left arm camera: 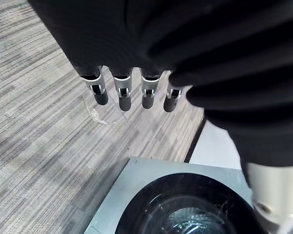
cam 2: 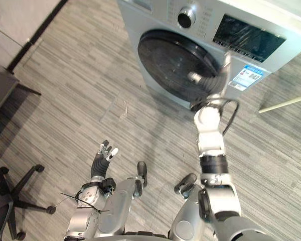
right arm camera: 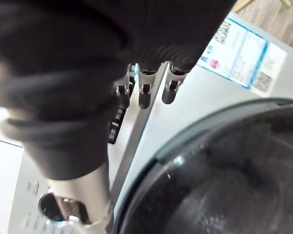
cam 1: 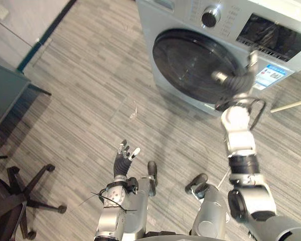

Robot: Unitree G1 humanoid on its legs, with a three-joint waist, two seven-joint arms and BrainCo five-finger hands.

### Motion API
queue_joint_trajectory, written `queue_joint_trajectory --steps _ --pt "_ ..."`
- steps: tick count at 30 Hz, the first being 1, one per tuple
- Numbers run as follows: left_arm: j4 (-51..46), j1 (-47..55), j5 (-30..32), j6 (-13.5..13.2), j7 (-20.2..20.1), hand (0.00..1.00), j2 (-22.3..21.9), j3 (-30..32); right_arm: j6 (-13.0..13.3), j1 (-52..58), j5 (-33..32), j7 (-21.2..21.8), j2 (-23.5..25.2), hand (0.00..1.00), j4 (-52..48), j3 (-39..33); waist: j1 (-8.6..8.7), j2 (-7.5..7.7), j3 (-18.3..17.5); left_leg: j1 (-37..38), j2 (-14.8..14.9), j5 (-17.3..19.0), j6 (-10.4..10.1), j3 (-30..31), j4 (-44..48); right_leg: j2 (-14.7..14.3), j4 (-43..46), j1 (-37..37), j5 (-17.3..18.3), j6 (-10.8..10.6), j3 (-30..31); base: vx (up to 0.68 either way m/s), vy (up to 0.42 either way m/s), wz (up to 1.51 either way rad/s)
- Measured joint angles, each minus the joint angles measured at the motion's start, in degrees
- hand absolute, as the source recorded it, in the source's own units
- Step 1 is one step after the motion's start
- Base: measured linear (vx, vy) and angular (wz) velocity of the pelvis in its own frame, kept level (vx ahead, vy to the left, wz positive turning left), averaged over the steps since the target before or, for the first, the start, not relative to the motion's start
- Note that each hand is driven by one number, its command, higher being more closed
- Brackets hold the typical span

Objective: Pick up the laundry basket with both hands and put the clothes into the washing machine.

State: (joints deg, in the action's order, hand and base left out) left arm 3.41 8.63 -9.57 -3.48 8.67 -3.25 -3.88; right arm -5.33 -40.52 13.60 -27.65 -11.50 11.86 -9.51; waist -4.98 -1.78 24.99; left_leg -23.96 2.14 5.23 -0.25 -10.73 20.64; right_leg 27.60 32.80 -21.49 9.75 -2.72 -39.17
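Observation:
The silver washing machine (cam 1: 160, 20) stands ahead with its dark round door (cam 1: 190, 60) closed. My right hand (cam 1: 239, 79) is raised against the door's right edge, beside the blue-and-white label (cam 1: 271, 75). In the right wrist view its fingers (right arm camera: 144, 95) point straight along the silver front panel, thumb (right arm camera: 88, 204) apart, holding nothing. My left hand (cam 1: 123, 160) hangs low over the floor, well short of the machine. Its fingers (left arm camera: 122, 92) are straight and empty.
A black office chair (cam 1: 20, 201) stands at the lower left and a dark cabinet (cam 1: 5, 90) at the left edge. A clear scrap (cam 1: 132, 110) lies on the striped floor before the machine. A pale stick (cam 1: 291, 104) lies at the right.

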Motion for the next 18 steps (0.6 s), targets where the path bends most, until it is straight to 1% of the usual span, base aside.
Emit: queue_joint_trajectory --steps 1,2,6,8,9,11,14,16,18 --pt "0.1 -0.7 0.0 0.0 0.3 0.0 -0.1 0.2 0.0 -0.8 0.0 -1.1 -0.8 0.0 0.0 -1.9 -0.47 -0.04 0.5 -0.6 0.3 0.0 0.0 -0.1 0.2 -0.4 -0.5 -0.4 -0.4 0.1 0.1 0.01 -0.022 -0.09" --pt "0.3 -1.6 0.0 0.0 0.3 0.0 -0.2 0.8 -0.6 -1.0 0.0 -2.0 -2.0 0.0 0.0 -3.0 -0.51 0.01 0.8 -1.2 0.5 0.0 0.0 -0.1 0.3 -0.9 -1.1 -0.7 -0.7 0.1 0.0 0.02 -0.028 -0.06" --pt "1.9 -3.9 0.0 -0.1 0.4 0.0 -0.5 2.2 -2.9 -3.0 0.8 -2.4 -3.2 0.0 1.1 -4.4 -0.49 -0.12 1.7 -1.8 0.8 -0.3 0.0 0.2 0.1 -1.7 -2.2 -1.0 -1.3 0.3 -0.3 0.0 -0.009 0.01" --pt "2.8 -5.5 0.0 -0.3 0.5 0.0 -0.5 2.2 -5.1 -4.9 4.3 -2.7 -5.1 0.0 2.6 -5.8 -0.55 -0.24 2.1 -2.5 0.8 -1.4 0.0 0.5 -1.5 -2.4 -3.5 -1.7 -2.1 0.6 -0.6 0.02 -0.036 0.04" --pt "3.2 -5.8 0.0 -0.3 0.5 0.0 -0.5 2.2 -5.4 -5.2 5.0 -2.6 -5.2 0.0 2.8 -6.0 -0.54 -0.23 2.2 -2.5 0.8 -1.6 0.0 0.5 -1.8 -2.5 -3.9 -1.8 -2.3 0.6 -0.6 0.02 -0.031 -0.02" --pt "4.3 -6.9 0.0 -0.3 0.4 0.0 -0.5 2.1 -7.6 -6.8 8.1 -2.4 -7.2 0.0 3.5 -6.4 -0.51 -0.49 3.2 -2.6 0.9 -2.7 0.0 0.4 -3.1 -3.6 -5.7 -1.9 -3.6 0.9 -0.7 0.02 -0.02 -0.07" --pt "4.5 -7.7 -0.2 -0.3 0.2 0.0 -0.5 1.7 -8.6 -7.5 10.4 -2.2 -9.1 0.0 4.1 -6.4 -0.51 -0.73 3.9 -2.7 0.9 -3.9 -0.3 0.3 -5.0 -4.6 -7.8 -2.3 -5.0 1.1 -0.6 0.0 -0.009 -0.07" --pt "5.1 -7.7 -1.1 -0.3 0.2 0.0 -0.5 1.5 -8.5 -8.3 10.6 -1.7 -10.0 0.0 6.8 -6.3 -0.54 -0.75 3.9 -2.7 0.9 -4.8 -0.8 -0.1 -6.2 -5.0 -9.1 -2.7 -6.1 1.3 -0.3 0.0 -0.011 -0.1" --pt "6.0 -7.7 -1.4 -0.4 0.1 0.0 -0.5 1.0 -8.0 -9.2 9.9 0.0 -10.8 0.0 10.4 -5.6 -0.52 -0.8 3.9 -2.7 1.0 -5.0 -0.7 -0.1 -6.7 -5.7 -10.3 -2.8 -6.9 1.5 -0.1 -0.01 -0.012 -0.1"
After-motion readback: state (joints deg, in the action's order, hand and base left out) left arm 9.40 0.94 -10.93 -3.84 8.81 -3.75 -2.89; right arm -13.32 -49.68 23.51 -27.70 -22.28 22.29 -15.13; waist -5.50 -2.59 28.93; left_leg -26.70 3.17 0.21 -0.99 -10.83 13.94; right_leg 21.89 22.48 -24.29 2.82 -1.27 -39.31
